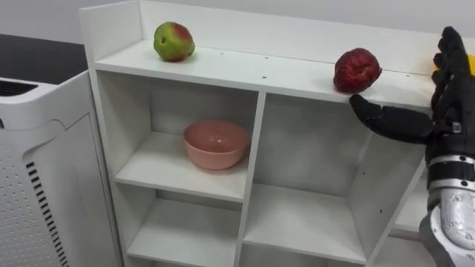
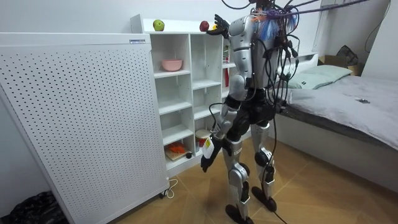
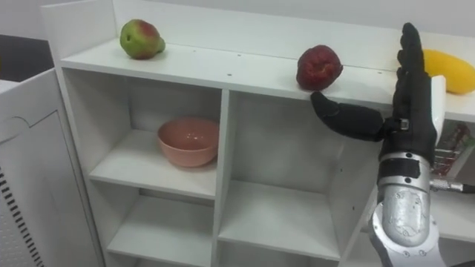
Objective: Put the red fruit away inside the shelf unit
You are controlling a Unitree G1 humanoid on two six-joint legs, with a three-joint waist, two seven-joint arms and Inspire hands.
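**A:** Where is the fruit?

**B:** All on the top shelf (image 3: pixel 223 70) of the closet (image 3: pixel 226 163). The green apple (image 3: pixel 141 38) is at the far left. The red apple (image 3: pixel 319 67) sits right of the middle, close to the front edge. The yellow fruit (image 3: pixel 449 70) is at the right, partly behind the right hand (image 3: pixel 412 119).

**A:** Is that hand holding anything?

**B:** No, it holds nothing. Its fingers stand straight up in front of the shelf edge. The thumb (image 3: pixel 345 117) stretches left, with its tip just under the shelf's front lip, below the red apple and apart from it. The left hand (image 2: pixel 207 160) hangs low by the thigh in the room view, and I can't tell how its fingers are.

**A:** So what could go wrong?

**B:** Mostly the red apple. It is round and near the lip, so a glancing touch instead of a proper wrap could roll it forward, off the shelf and onto the floor.

**A:** And the thumb?

**B:** If the hand rises as it stands, I'd expect the thumb to catch the underside of the shelf. That could jolt the board and set the apple rolling.

**A:** Anything else?

**B:** The fingers are close to the yellow fruit, so a swing to the right could shove it along the shelf. If the bowl (image 3: pixel 188 141) in the upper left compartment is the goal, the upright divider lies in the way.
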